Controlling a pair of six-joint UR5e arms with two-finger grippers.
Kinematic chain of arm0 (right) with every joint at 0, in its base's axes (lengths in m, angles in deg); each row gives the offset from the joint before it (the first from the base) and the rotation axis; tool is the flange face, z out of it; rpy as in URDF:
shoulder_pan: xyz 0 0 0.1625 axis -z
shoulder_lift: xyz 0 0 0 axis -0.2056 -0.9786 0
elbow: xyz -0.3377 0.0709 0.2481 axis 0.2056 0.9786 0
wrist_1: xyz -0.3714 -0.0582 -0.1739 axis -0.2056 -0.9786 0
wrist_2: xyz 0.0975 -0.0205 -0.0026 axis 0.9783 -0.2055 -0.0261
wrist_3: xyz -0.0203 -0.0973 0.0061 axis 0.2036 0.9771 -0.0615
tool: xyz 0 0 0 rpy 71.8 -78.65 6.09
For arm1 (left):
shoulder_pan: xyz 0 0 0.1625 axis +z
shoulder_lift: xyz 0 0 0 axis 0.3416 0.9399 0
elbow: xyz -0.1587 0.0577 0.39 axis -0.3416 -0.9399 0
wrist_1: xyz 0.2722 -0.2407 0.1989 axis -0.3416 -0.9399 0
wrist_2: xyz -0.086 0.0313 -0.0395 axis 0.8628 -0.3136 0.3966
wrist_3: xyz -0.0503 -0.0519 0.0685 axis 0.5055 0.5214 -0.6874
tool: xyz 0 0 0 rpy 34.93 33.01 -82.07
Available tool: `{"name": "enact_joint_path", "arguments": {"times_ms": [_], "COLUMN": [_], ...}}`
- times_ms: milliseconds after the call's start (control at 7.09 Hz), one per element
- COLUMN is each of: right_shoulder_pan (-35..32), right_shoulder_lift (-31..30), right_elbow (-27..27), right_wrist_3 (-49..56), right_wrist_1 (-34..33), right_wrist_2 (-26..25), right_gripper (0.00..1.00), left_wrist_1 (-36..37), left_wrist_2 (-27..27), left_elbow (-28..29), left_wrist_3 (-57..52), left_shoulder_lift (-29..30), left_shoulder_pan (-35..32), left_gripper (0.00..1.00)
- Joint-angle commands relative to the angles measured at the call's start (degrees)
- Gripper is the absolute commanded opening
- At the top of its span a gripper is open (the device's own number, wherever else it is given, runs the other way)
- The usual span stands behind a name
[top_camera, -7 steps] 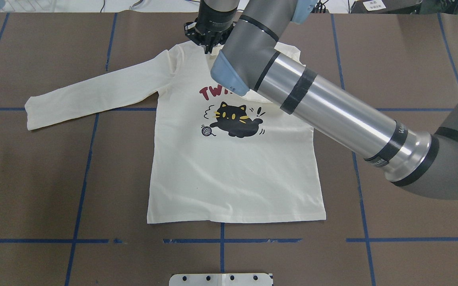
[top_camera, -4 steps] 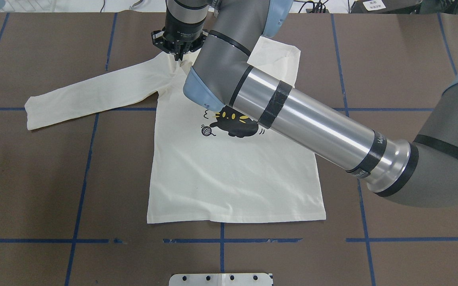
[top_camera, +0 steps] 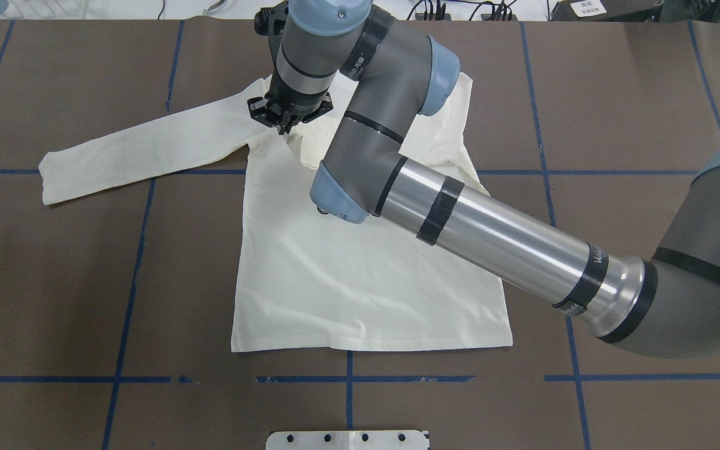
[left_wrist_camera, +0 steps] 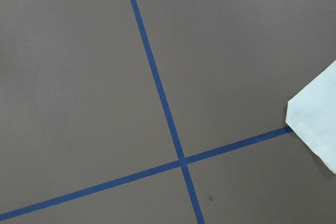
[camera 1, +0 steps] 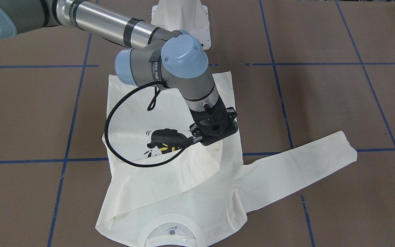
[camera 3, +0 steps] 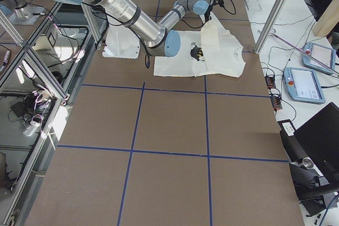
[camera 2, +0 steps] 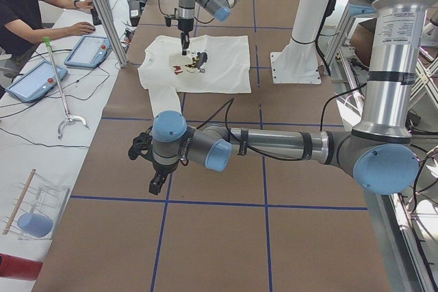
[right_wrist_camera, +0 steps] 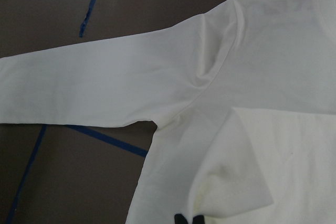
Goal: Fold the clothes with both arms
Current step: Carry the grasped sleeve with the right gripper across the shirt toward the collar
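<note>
Status: early, maybe a third in by my read. First sleeve fold is under way and not set down.

- Right gripper is pinching the cuff end of the folded sleeve, jaws closed on fabric. The wrist view shows two black tips with cloth between them. It sits just past the cat print, on the side where the outstretched sleeve joins the body.
- The folded sleeve runs diagonally across the chest on the collar side of the cat print and overlaps the print's edge. Cloth tents up toward the gripper, so it is not laid flat.
- Left gripper hangs over bare tabletop, well apart from the cat print and out beyond the outstretched sleeve's cuff. Only the side view shows it, so I cannot tell whether it is spread or closed. It holds nothing that I can see.

Left to do, judging by the layout: release the first sleeve, fold the outstretched sleeve in, then fold the body.

T-shirt: cream-white, long-sleeved, print side up on the tabletop. The body is flat and the hem is straight, on the robot's side of the cat print. The collar is on the far side. There is light creasing at the armpit of the outstretched sleeve.
</note>
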Motion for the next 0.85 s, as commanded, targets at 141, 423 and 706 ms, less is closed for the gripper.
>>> {"name": "enact_joint_path", "arguments": {"times_ms": [141, 423, 706], "right_shoulder_pan": [4.37, 4.90, 4.82], "right_shoulder_lift": [0.52, 1.05, 0.70], "right_elbow": [1.95, 2.49, 2.23], "right_wrist_3": [-0.05, -0.75, -5.73], "right_wrist_1": [4.80, 4.39, 2.91], "right_wrist_2": [-7.33, -8.16, -8.08], "right_gripper": [1.00, 1.00, 1.00], "left_wrist_1": [-0.13, -0.48, -2.22], "left_wrist_2": [0.00, 0.00, 0.00], "left_elbow": [1.23, 2.21, 2.04], "left_wrist_3": [-0.30, -0.12, 6.50], "left_shoulder_lift": [0.03, 0.03, 0.21], "left_shoulder_pan": [0.00, 0.00, 1.65], "left_gripper": [1.00, 1.00, 1.00]}}
